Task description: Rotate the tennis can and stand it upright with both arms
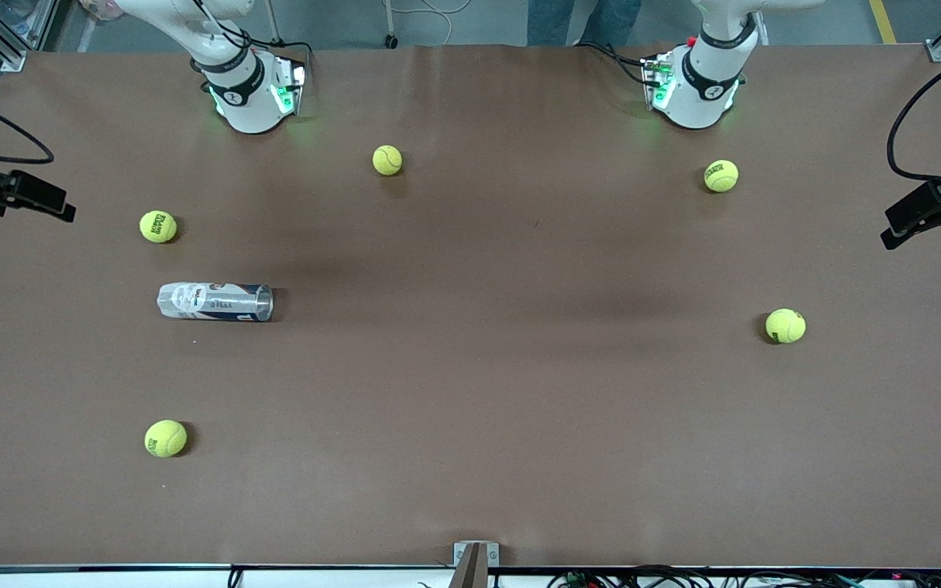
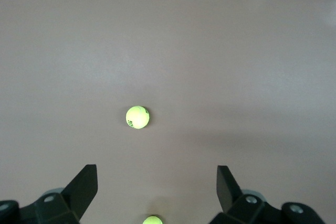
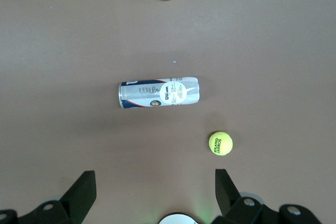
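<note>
The tennis can [image 1: 215,301], a clear tube with a white and navy label, lies on its side on the brown table toward the right arm's end. It also shows in the right wrist view [image 3: 159,92]. My right gripper [image 3: 155,174] is open and empty, high above the table near its own base, well apart from the can. My left gripper [image 2: 156,174] is open and empty, high over the left arm's end of the table. Both grippers show in the front view; the arms' bases [image 1: 250,90] [image 1: 695,82] do too.
Several yellow tennis balls lie scattered: one [image 1: 158,226] just farther from the front camera than the can, one [image 1: 166,438] nearer, one [image 1: 387,160] between the bases, two [image 1: 720,175] [image 1: 786,325] at the left arm's end. My black grippers [image 1: 13,192] [image 1: 936,208] overhang both table ends.
</note>
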Available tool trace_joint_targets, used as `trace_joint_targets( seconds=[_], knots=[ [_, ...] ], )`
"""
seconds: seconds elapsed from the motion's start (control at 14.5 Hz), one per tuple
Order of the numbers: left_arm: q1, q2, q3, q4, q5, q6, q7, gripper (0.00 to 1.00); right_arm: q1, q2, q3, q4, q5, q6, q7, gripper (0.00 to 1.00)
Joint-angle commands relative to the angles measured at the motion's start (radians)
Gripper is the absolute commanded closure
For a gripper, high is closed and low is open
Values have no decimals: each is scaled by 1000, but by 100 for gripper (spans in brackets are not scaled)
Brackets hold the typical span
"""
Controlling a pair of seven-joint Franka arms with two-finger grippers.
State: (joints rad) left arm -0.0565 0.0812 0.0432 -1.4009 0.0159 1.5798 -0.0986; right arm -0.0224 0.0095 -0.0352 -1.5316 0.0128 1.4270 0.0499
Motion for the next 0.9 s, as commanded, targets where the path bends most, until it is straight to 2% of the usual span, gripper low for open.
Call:
trace_joint_targets(
  seconds=[0.0, 0.62, 0.83],
  knots=[
    [0, -11, 0, -6, -13, -3, 3, 0, 1, -84, 3, -88, -19, 24, -10, 0],
    [0, -12, -13, -6, -14, -3, 7, 0, -4, -106, 9, -91, -25, 21, -12, 0],
    [0, -14, -14, -9, -14, -29, 11, 0, -8, -89, 5, -42, -30, 13, -13, 0]
  ],
)
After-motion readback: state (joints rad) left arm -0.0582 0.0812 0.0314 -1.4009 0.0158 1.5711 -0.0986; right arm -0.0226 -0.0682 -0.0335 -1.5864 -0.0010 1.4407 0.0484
